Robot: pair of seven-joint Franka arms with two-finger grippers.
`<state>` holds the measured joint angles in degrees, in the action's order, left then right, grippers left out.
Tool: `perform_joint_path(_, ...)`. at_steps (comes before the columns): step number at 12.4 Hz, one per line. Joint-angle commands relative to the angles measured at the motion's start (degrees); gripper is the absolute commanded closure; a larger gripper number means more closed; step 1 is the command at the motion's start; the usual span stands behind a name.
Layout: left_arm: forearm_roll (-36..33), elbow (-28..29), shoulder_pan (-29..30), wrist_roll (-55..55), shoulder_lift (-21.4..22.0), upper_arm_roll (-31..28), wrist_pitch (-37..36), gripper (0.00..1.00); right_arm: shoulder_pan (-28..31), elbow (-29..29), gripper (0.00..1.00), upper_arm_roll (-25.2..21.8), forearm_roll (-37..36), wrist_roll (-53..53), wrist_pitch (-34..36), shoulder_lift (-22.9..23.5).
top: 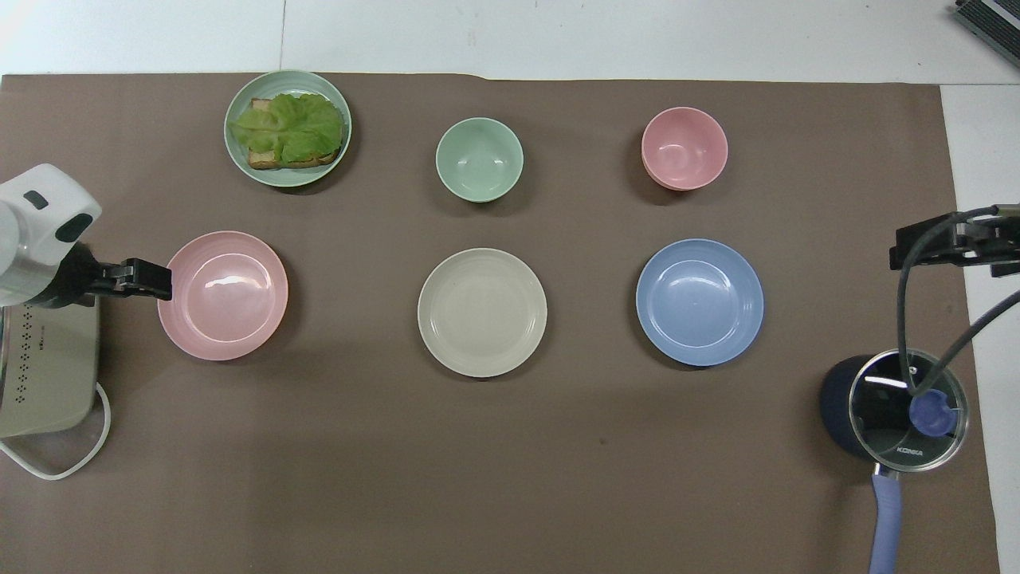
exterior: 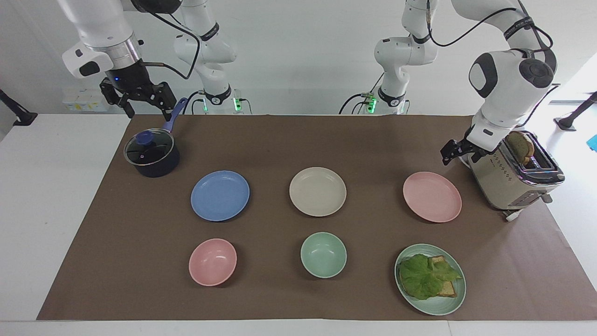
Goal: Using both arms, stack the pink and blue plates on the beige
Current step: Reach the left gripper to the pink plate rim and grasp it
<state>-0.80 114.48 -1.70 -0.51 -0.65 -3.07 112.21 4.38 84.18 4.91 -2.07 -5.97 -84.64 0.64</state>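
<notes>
My open, empty left gripper (exterior: pixel 451 152) hung low at right of frame beside the pale pink round matte plate (exterior: pixel 432 196), lining up on its rim; cream-beige plate (exterior: pixel 317 191) centre, blue plate (exterior: pixel 220 195) left; my right gripper (exterior: pixel 138 99), open and empty, waited upper left

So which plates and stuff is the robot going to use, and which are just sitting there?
For the job:
- pink plate
- blue plate
- beige plate
- left claw, by the pink plate
- right claw, waiting over the pot

Just sitting there:
- pink bowl
- green bowl
- green plate with sandwich
- toaster
- pot
</notes>
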Motion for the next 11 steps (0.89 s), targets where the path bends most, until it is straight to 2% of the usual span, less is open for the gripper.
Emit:
perform_joint_path(1, 0.2, 1.5, 1.1, 1.0, -4.3, 0.3, 5.0, 0.0, 1.0, 1.4, 0.0, 0.6, -0.2, -0.4, -0.7, -1.1)
perform_joint_path(4, 0.3, 3.8, 5.8, 0.2, -7.9, 0.3, 11.3, 0.0, 1.1, 1.4, 0.0, 0.6, -0.2, -0.4, -0.7, -1.1)
perform_joint_path(6, 0.3, 7.4, 6.6, 0.0, -8.8, 0.3, 17.3, 0.0, 1.1, 1.4, 0.0, 0.6, -0.2, -0.4, -0.7, -1.0)
perform_joint_path(9, 0.3, 8.0, 6.2, -4.4, -8.6, 0.3, 17.4, 0.0, 1.1, 1.4, 0.0, 0.5, -0.2, -0.4, -0.7, -1.1)
perform_joint_path(11, 0.3, 8.0, 5.8, -5.5, -8.5, 0.3, 16.9, 0.91, 1.1, 1.4, 0.0, 0.5, -0.2, -0.4, -0.7, -1.0)
